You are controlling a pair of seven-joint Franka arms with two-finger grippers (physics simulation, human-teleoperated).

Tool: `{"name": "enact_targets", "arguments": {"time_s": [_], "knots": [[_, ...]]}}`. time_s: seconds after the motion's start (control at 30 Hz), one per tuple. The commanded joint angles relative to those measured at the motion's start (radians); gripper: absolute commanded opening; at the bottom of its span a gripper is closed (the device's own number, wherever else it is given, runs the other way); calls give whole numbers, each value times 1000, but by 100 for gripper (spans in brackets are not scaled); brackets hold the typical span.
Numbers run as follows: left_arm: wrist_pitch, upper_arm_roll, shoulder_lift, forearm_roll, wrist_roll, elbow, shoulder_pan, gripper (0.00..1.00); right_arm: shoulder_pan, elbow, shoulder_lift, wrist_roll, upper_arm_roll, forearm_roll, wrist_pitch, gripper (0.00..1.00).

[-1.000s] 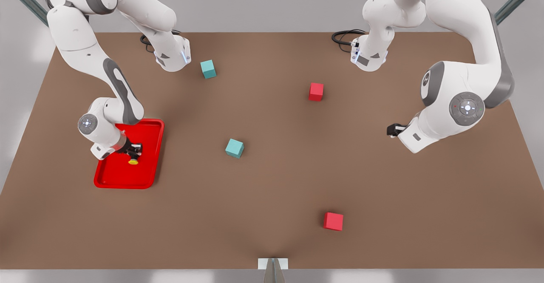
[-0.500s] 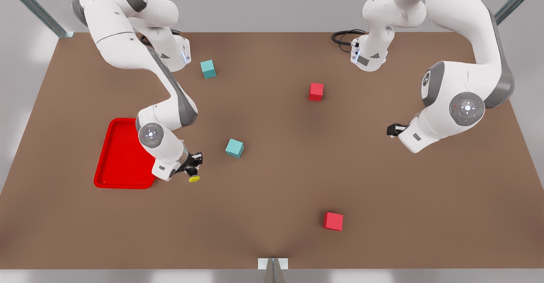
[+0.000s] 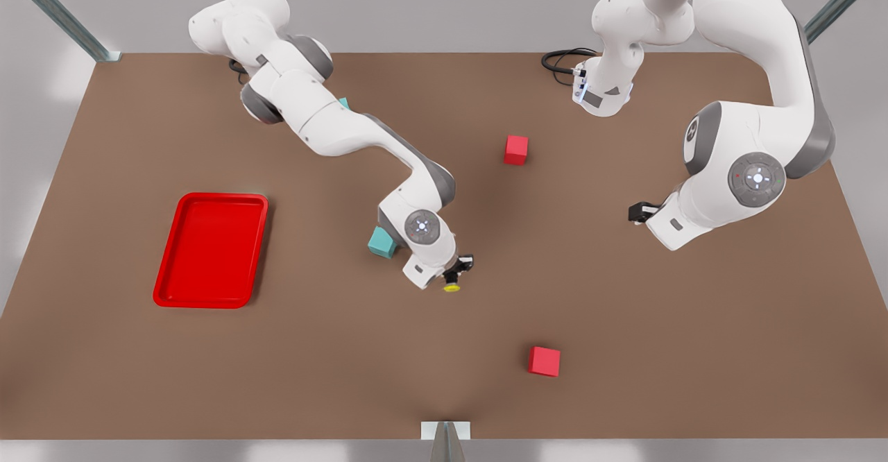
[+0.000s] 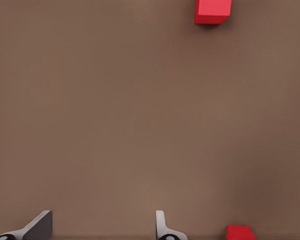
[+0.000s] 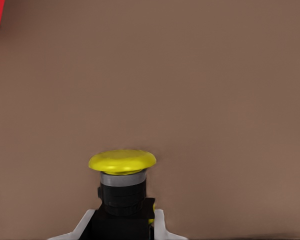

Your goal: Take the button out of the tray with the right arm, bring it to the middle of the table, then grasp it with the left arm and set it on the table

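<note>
Across the worktop (image 3: 624,379) the picture has shifted fast — the right arm (image 3: 347,132) has swung clear of the tray (image 3: 211,250) and now stretches to mid-table, its elbow passing over the far teal cube (image 3: 343,103). Half a second ago it was just off the tray's edge; a second ago it was down inside it. The tray lies bare at the front view's left.

The left arm (image 3: 735,177) waits at the front view's right, barely moved, its gripper (image 4: 102,227) with fingers (image 4: 161,225) spread apart over bare brown, two red cubes (image 4: 212,11) at the edges of its wrist view.

Now the right gripper (image 3: 459,271) — fingers clamped on the button (image 5: 122,182), gripping the dark body with the yellow cap pointing out. It hangs just beside the near teal cube (image 3: 381,242), which the wrist partly hides.

So the carry looks about done. My read: the handover comes next, and the left arm has a good way to travel.
</note>
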Motion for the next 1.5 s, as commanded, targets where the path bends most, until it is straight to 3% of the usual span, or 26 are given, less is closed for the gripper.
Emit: {"name": "enact_targets", "arguments": {"time_s": [0.0, 0.4, 0.77, 0.83, 0.87, 1.13, 1.27, 1.33, 1.47], "knots": [[1, 0, 0, 0, -3, 0, 0, 100, 16, 12, 18, 811, -1, -10, 32, 41], [8, 0, 28, 0, -3, 0, 0, 100, 127, 39, 61, 872, -30, -10, 101, 41], [20, 0, 36, 0, -3, 2, 0, 100, 160, 8, 70, 530, -29, -10, 128, 42], [20, 0, 36, 0, -3, 2, 0, 100, 162, 8, 75, 530, -29, -11, 135, 64], [19, 0, 36, 0, -3, 0, 0, 100, 163, 8, 75, 535, -29, -13, 161, 99], [20, -2, 36, -3, -3, 0, -1, 100, 134, 8, 38, 535, -30, -18, 179, 100], [40, -2, 108, -29, -128, 19, -146, 100, 15, 1, -83, 388, -26, -14, 89, 100], [163, -2, 192, -142, -395, 36, -213, 100, -41, 2, -125, 254, -26, -16, 20, 100], [375, -3, 293, -201, -532, 36, -244, 100, -30, 1, -132, 122, -23, -97, -65, 100]]}}
